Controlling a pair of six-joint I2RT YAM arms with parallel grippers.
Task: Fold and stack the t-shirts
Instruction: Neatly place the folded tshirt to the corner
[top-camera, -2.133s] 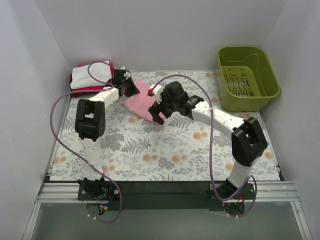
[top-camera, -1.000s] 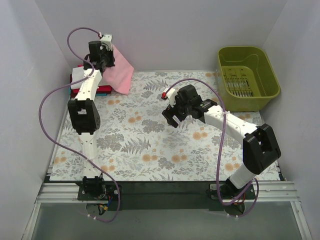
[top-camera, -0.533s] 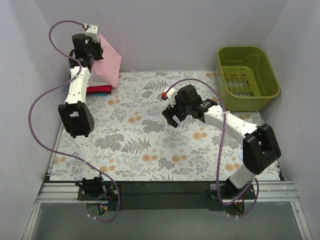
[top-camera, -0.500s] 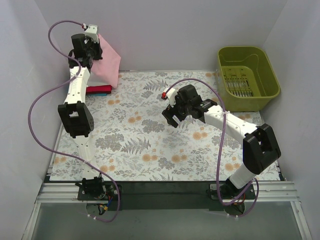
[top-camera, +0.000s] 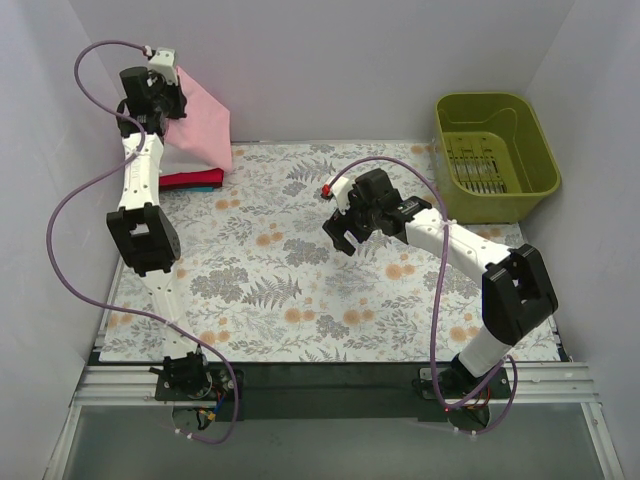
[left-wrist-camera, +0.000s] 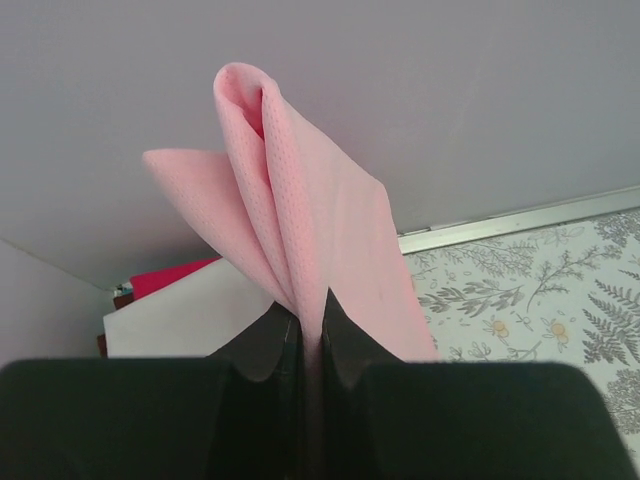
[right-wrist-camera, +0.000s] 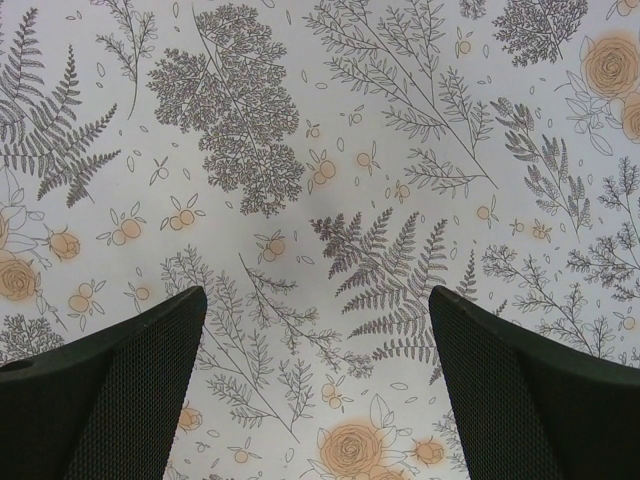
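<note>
High over the far left corner of the table, my left gripper (left-wrist-camera: 310, 318) is pinched tight on the folded light pink t-shirt (left-wrist-camera: 300, 215), which hangs in the air before the back wall (left-wrist-camera: 450, 90), above the white t-shirt (left-wrist-camera: 190, 318) and red t-shirt (left-wrist-camera: 165, 278) piled in that corner. Over the middle of the floral table cloth (right-wrist-camera: 250, 130), my right gripper (right-wrist-camera: 318, 300) hovers with its fingers spread wide and nothing between them

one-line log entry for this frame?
left gripper: shut on pink t-shirt, lifted by folded stack | right gripper: open, empty, above table cloth | step: pink t-shirt not yet stacked
</note>
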